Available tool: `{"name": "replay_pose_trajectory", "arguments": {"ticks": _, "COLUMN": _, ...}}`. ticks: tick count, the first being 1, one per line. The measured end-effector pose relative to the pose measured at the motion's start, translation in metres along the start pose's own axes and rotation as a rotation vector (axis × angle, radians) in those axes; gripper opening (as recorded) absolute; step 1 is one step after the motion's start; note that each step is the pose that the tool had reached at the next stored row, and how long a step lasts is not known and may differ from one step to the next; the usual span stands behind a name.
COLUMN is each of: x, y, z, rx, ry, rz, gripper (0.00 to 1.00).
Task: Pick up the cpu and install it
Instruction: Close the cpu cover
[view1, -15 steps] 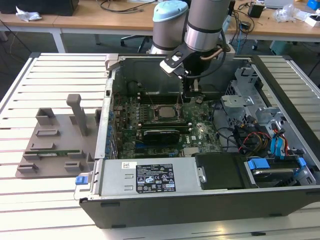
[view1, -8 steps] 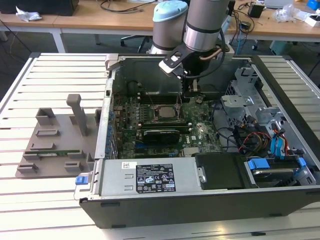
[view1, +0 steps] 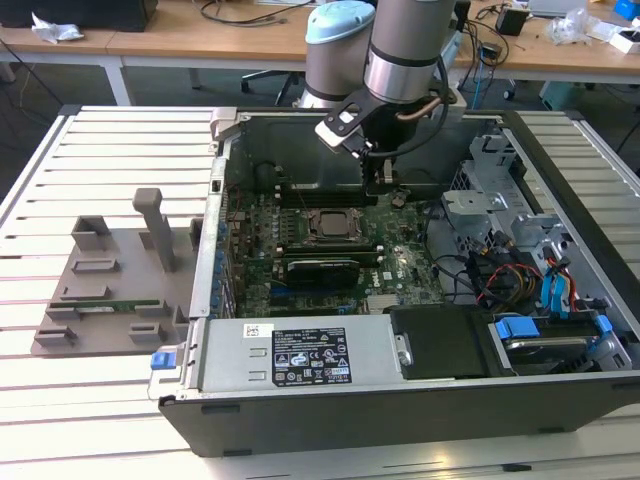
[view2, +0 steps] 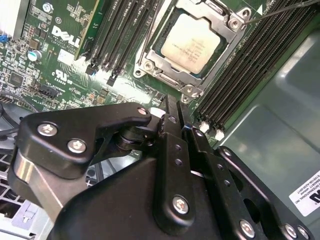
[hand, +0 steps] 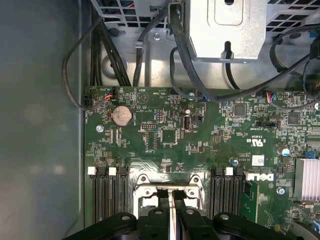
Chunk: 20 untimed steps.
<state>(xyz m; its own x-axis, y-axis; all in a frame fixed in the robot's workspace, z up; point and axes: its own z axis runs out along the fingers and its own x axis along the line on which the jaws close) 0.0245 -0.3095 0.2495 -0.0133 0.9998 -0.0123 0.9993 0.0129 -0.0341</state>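
Second wrist view: cpu (view2: 187, 42) lies inside socket frame (view2: 170, 79), memory slots (view2: 122, 35) flanking.

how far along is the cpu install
Done: the cpu already sits in the socket frame on the motherboard. In hand: the gripper hovers beside that socket, carrying no cpu. Left: I cannot tell whether the frame is latched.
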Motion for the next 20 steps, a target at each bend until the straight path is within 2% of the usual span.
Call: {"name": "replay_pose_trajectory", "arguments": {"ticks": 20, "x": 0.0002, "y": -0.0089, "z": 0.0016, "rx": 0.0, "ry": 0.0, "rz": 0.0, "gripper": 0.17}}
